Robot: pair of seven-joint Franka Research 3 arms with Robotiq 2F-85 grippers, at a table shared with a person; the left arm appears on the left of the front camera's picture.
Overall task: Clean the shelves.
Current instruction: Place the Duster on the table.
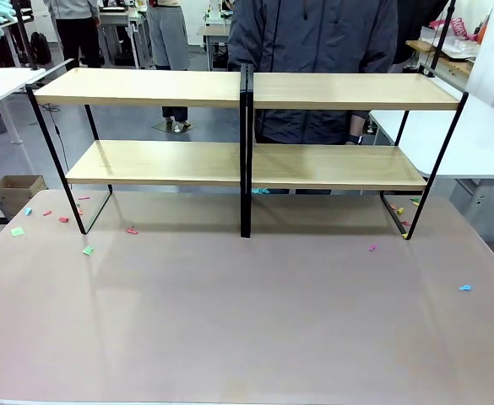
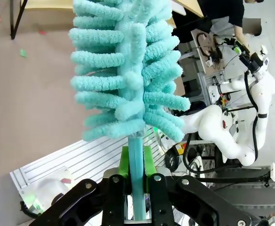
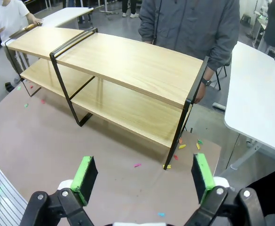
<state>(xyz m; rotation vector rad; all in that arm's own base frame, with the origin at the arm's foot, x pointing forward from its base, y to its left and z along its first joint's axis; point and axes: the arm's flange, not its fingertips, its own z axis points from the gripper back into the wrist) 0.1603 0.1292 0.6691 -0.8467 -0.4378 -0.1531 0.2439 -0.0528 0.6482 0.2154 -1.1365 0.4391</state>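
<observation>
- Across the far half of the brown table (image 1: 247,337), the shelves (image 1: 145,87) stand with their long axis running left to right; the central black post (image 1: 246,152) splits them into two bays, and a person (image 1: 314,34) stands just behind.
- My left gripper (image 2: 136,160) is clamped on the handle of a teal duster (image 2: 128,70). From this gripper, the shelves lie ahead and off to one side, well apart from the duster head.
- My right gripper (image 3: 142,176) hangs with jaws spread wide and nothing between them, facing the right bay's end frame from above the table.
- Judgement: the left arm carries the tool, so the left bay is the natural first surface; strokes should follow the boards' length.
- Paper scraps (image 1: 88,250) lie on the table near the shelves' feet.
</observation>
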